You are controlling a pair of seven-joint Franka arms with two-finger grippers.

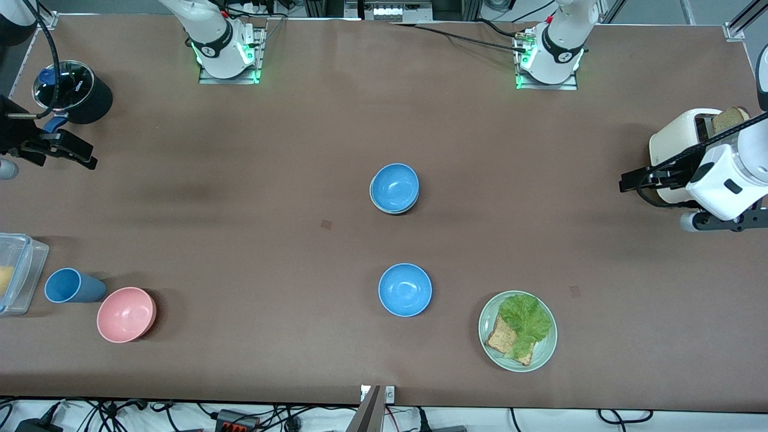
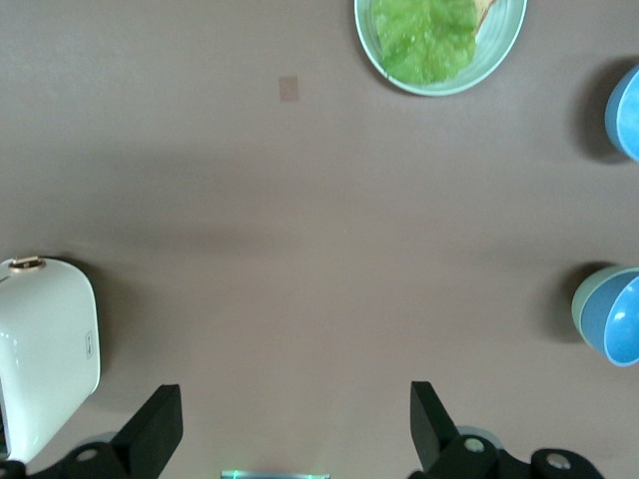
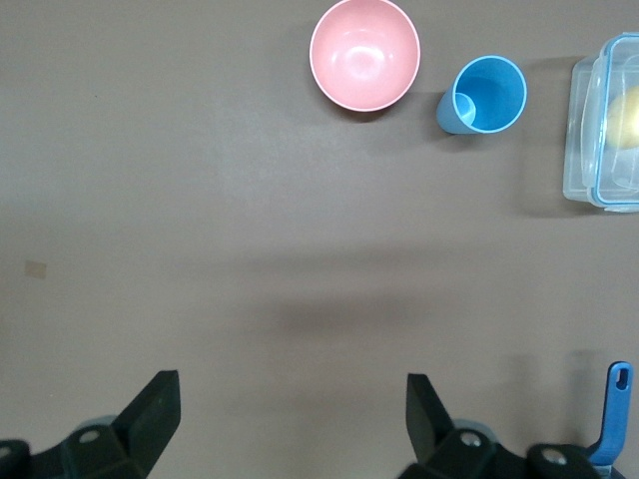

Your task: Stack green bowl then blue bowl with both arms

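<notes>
A blue bowl [image 1: 394,186] sits nested in the green bowl [image 1: 379,207] at the table's middle; only the green bowl's pale rim shows beneath it. In the left wrist view the green bowl [image 2: 581,304] holds that blue bowl [image 2: 619,321]. A second blue bowl [image 1: 405,289] stands alone, nearer the front camera, and shows in the left wrist view too [image 2: 627,112]. My left gripper [image 1: 630,180] is open and empty, raised beside the toaster [image 2: 295,411]. My right gripper [image 1: 84,157] is open and empty, raised at the right arm's end of the table [image 3: 290,401].
A pink bowl [image 1: 126,314], a blue cup [image 1: 72,285] and a clear plastic box [image 1: 18,273] stand at the right arm's end. A green plate [image 1: 543,354] holds lettuce and bread. A cream toaster [image 1: 672,144] holds a bread slice. A black pot [image 1: 84,93] stands near the right arm's base.
</notes>
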